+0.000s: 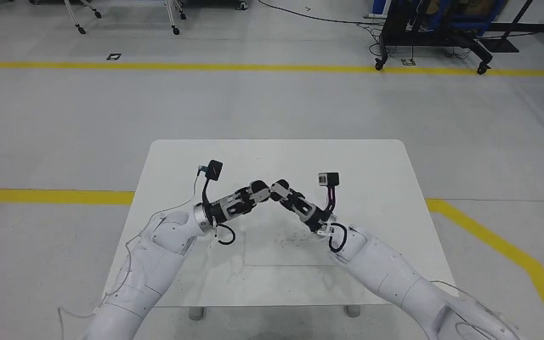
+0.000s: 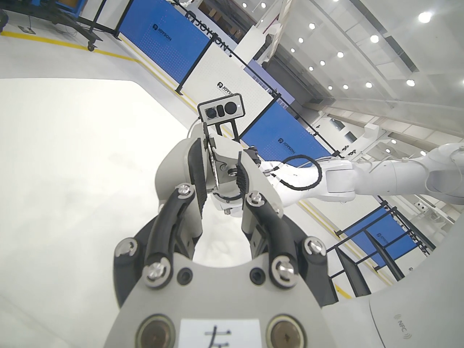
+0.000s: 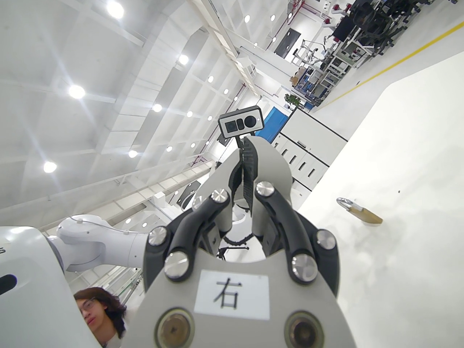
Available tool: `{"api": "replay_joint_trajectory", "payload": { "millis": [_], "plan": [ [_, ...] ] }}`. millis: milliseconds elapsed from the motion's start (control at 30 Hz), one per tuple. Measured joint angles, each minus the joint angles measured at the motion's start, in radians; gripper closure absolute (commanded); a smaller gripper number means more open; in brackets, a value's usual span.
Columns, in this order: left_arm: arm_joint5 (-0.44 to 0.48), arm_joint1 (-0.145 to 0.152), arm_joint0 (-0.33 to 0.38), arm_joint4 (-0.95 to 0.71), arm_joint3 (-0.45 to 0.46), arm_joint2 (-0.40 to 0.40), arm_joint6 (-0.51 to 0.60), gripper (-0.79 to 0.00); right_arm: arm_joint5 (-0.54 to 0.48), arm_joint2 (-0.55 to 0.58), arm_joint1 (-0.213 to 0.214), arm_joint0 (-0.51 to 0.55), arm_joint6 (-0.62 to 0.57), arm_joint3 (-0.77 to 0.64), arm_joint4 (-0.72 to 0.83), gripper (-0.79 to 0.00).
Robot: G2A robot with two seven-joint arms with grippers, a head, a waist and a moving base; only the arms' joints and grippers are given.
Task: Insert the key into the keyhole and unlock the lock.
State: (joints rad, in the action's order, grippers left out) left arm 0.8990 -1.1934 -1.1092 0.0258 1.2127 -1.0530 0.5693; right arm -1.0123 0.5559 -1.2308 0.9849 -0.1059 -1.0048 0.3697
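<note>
White surface [image 1: 374,170] stands on a grey floor [image 1: 255,110] crossed by yellow lines [image 1: 255,66]. Near its centre the left gripper [image 2: 222,161], on the arm [image 1: 161,255] lying toward 7 o'clock, meets the right gripper [image 3: 243,161], whose arm [image 1: 399,272] lies toward 5 o'clock. Left jaws stand apart, framing the right gripper's tip. Right jaws press together; whether they pinch anything I cannot tell. The brass lock [image 3: 362,213] lies flat on the surface, apart from both.

The lock [image 3: 366,215] is showing a dull brass-like body and glossy metal shackle [image 3: 342,202]; the bench [image 3: 406,139] is looking smooth and matt.
</note>
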Motion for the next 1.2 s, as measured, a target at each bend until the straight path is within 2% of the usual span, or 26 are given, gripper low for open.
{"api": "replay_joint_trajectory", "payload": {
  "millis": [267, 433, 733, 933, 967, 1000, 1033, 1200],
  "plan": [
    [-0.011, 0.002, 0.000, 0.011, 0.003, 0.000, -0.007, -0.062, 0.000, 0.074, -0.013, 0.034, -0.007, -0.006, -0.071, 0.000],
    [-0.015, 0.003, 0.001, 0.017, 0.002, 0.003, -0.011, -0.108, 0.000, 0.097, -0.025, 0.046, -0.009, 0.003, -0.105, 0.000],
    [-0.024, 0.002, 0.001, 0.016, 0.004, 0.016, -0.006, 0.000, 0.000, 0.133, -0.048, 0.059, 0.000, 0.020, -0.155, 0.000],
    [-0.033, 0.002, 0.005, 0.020, 0.002, 0.021, -0.010, 0.000, 0.000, 0.163, -0.057, 0.072, 0.007, 0.016, -0.186, 0.000],
    [-0.032, 0.002, 0.004, 0.021, 0.002, 0.019, -0.012, 0.000, 0.000, 0.169, -0.059, 0.074, 0.006, 0.014, -0.191, -0.182],
    [-0.032, 0.003, 0.004, 0.021, 0.001, 0.018, -0.013, 0.000, 0.000, 0.173, -0.060, 0.076, 0.005, 0.014, -0.195, -0.699],
    [-0.032, 0.003, 0.003, 0.022, 0.002, 0.016, -0.015, 0.000, 0.000, 0.177, -0.061, 0.078, 0.003, 0.014, -0.200, -0.785],
    [-0.030, 0.007, -0.003, 0.027, 0.007, 0.004, -0.026, 0.000, 0.000, 0.185, -0.064, 0.081, -0.002, 0.019, -0.215, -0.785]
  ]
}}
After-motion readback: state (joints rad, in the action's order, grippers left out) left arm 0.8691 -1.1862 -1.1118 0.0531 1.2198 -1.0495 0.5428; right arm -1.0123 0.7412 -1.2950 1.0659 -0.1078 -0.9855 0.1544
